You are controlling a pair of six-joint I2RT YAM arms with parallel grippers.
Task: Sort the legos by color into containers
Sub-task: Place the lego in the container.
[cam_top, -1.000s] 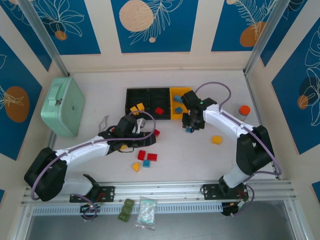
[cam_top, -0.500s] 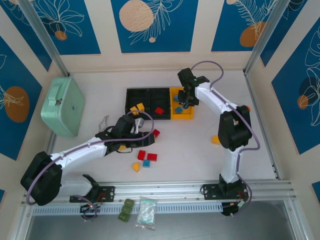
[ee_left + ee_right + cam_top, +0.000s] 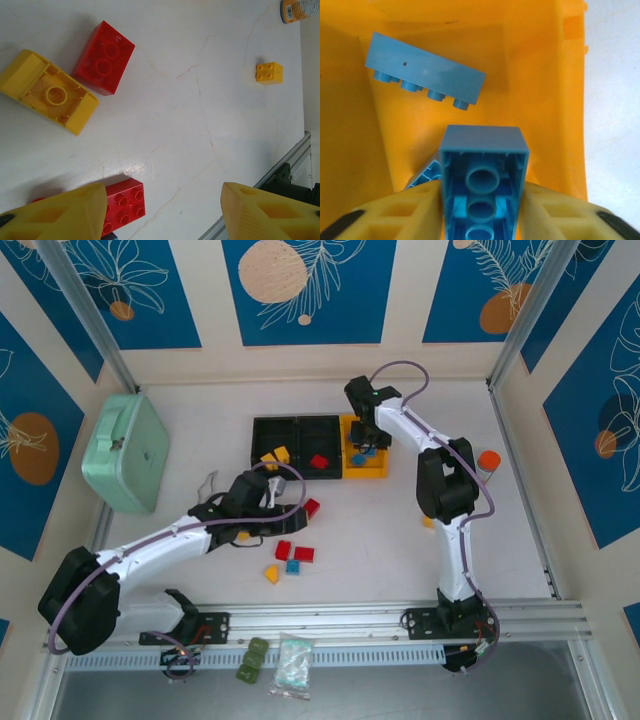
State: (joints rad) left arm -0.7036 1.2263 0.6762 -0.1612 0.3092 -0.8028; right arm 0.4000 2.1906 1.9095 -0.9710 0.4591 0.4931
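The containers are two black bins [image 3: 297,430] and a yellow-orange bin [image 3: 376,468] joined in a row. My right gripper [image 3: 364,436] [image 3: 482,217] hangs over the yellow-orange bin [image 3: 540,60], opening to let go of a blue lego [image 3: 483,185] turned underside up. Two more blue legos [image 3: 425,75] lie in that bin. My left gripper [image 3: 287,502] [image 3: 162,210] is open above the table, with a red lego [image 3: 122,205] beside its left finger. An upturned red lego [image 3: 104,57] and an upturned yellow lego [image 3: 50,91] lie ahead. More red, blue and yellow legos [image 3: 290,556] sit nearby.
A mint green case [image 3: 125,452] stands at the left. An orange-capped bottle [image 3: 488,461] is at the right, with a small yellow-orange lego [image 3: 269,72] near it. Olive green blocks [image 3: 252,660] and a clear bag [image 3: 293,667] lie by the front rail.
My right arm has carried the blue lego from above the table to above the yellow-orange bin. My left gripper has barely moved.
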